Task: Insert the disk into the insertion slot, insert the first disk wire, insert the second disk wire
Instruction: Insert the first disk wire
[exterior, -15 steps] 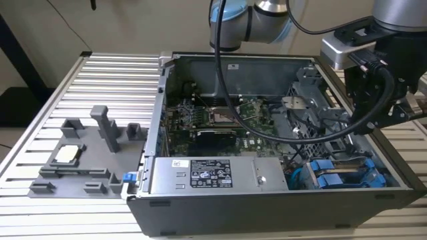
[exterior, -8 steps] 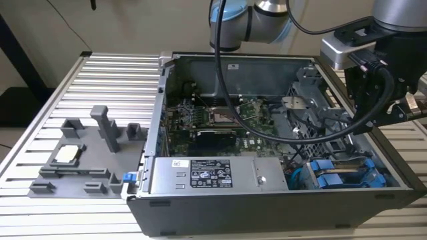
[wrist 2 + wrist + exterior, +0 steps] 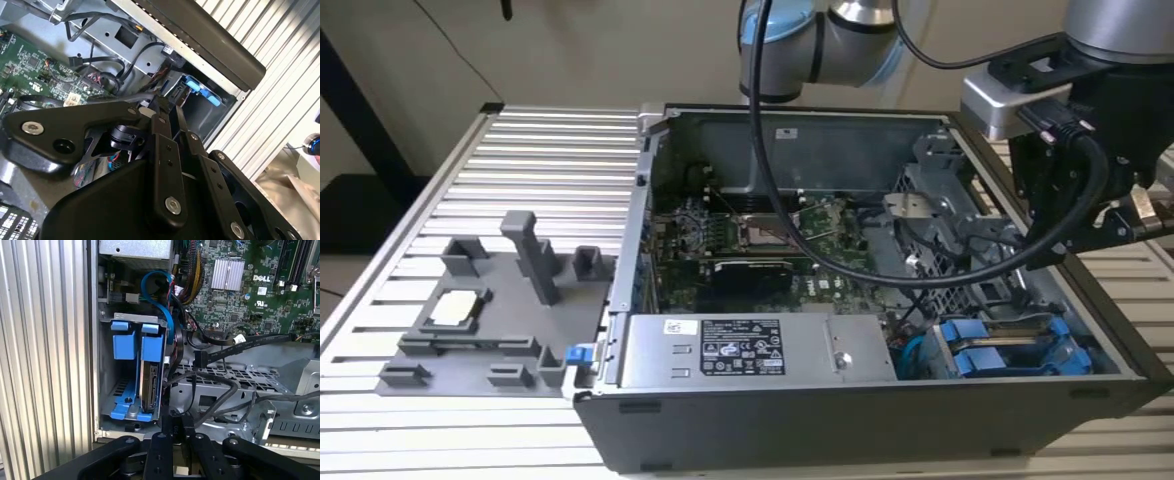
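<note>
The disk stands on edge in the insertion slot of the drive bay, its blue frame topped by an end tab. A second blue frame sits beside it and looks empty. In the exterior view the blue frames lie at the case's front corner on the exterior view's right. A loose black wire ends in a connector next to the bay, and a blue cable curves behind it. My gripper hovers above the bay with its fingers nearly closed, most likely on something thin.
The open computer case holds a green motherboard and a power supply. A thick black robot cable hangs into the case. A grey fixture stands on the slatted table at the exterior view's left.
</note>
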Motion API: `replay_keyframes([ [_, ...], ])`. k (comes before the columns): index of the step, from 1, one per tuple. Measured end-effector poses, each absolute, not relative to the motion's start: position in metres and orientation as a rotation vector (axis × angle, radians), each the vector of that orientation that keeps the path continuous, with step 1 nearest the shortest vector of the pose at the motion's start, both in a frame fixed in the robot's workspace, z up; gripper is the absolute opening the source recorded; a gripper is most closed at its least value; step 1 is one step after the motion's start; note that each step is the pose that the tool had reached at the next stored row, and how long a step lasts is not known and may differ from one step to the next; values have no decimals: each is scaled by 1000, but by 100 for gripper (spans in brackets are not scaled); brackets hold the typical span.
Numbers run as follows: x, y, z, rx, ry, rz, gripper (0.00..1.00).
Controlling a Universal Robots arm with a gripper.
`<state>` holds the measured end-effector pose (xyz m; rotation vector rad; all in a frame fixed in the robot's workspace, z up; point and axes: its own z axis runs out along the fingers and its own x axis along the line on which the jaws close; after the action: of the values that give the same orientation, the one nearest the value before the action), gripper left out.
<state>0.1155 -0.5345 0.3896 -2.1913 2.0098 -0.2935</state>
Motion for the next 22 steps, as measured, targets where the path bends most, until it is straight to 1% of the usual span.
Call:
replay_keyframes([
  [6, 116, -538, 388, -2193, 2011, -297, 19],
  [14, 117, -559, 386, -2194, 2011, -297, 19],
  [19, 117, -560, 386, -2194, 2012, -298, 19],
  [20, 117, -560, 385, -2193, 2011, -295, 19],
  [22, 117, -560, 385, -2178, 2004, -269, 19],
])
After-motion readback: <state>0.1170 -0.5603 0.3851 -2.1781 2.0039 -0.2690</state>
